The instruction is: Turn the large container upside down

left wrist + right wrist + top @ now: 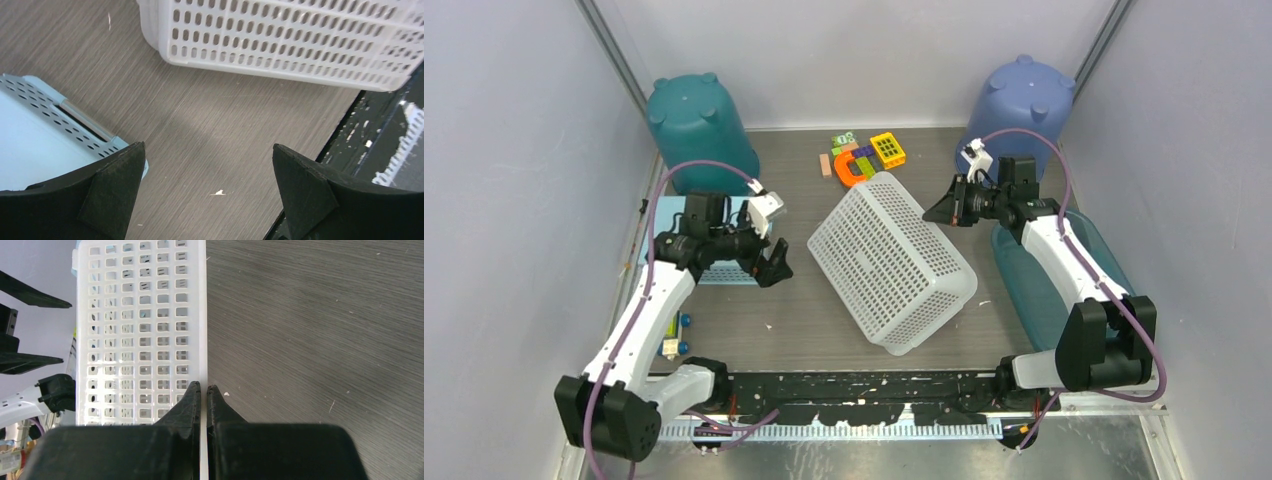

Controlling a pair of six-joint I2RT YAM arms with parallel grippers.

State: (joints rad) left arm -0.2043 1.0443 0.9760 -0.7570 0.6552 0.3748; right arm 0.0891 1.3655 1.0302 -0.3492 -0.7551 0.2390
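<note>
The large container, a white perforated basket (889, 260), lies in the middle of the table with a broad perforated face upward; its opening does not show. My right gripper (929, 212) is shut at the basket's long right edge. In the right wrist view the gripper (204, 387) points along the edge of the basket (140, 330), and that white edge lines up with the slit between the fingers; I cannot tell whether they touch. My left gripper (774, 268) hangs wide open to the left of the basket. In the left wrist view the gripper (207, 150) holds nothing, and the basket (300, 40) lies beyond it.
A teal bin (699, 130) stands at the back left and a blue bin (1019, 105) at the back right. Colourful toys (864, 157) lie at the back centre. A light blue perforated tray (714, 268) sits under my left arm, a teal tub (1044, 290) under my right arm.
</note>
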